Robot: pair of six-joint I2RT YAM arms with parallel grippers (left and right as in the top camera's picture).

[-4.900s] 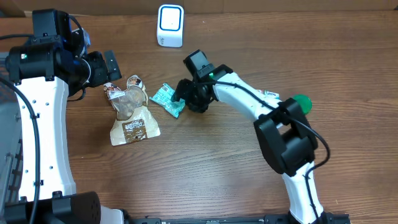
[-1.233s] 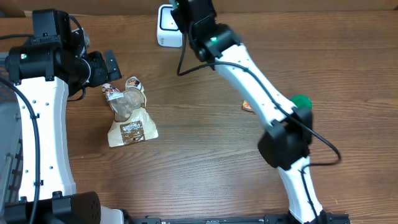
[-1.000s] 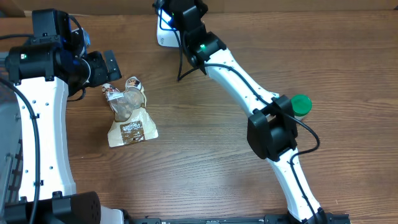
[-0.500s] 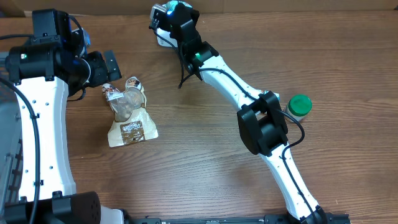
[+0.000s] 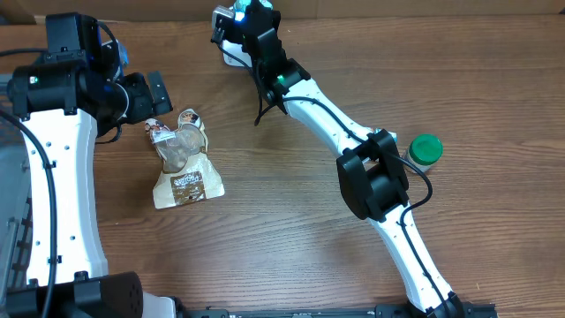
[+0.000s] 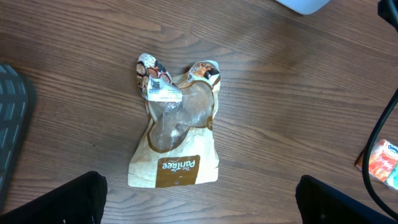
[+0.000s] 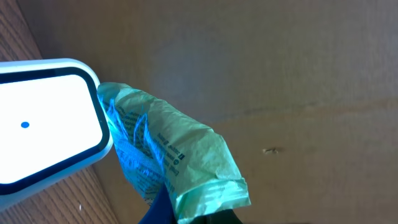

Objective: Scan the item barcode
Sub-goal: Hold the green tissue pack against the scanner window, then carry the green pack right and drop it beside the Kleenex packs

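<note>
Item: green packet (image 7: 168, 155), pinched at its lower end in your right gripper (image 7: 186, 214), jaws closed on it.
Location: far side of the table, free end just beside the white scanner (image 7: 43, 124).
Long axis: from the jaws up-left toward the scanner, print facing the wrist camera.
Your left gripper (image 6: 199, 199): fingers wide apart above the brown snack bag (image 6: 177, 140).
</note>
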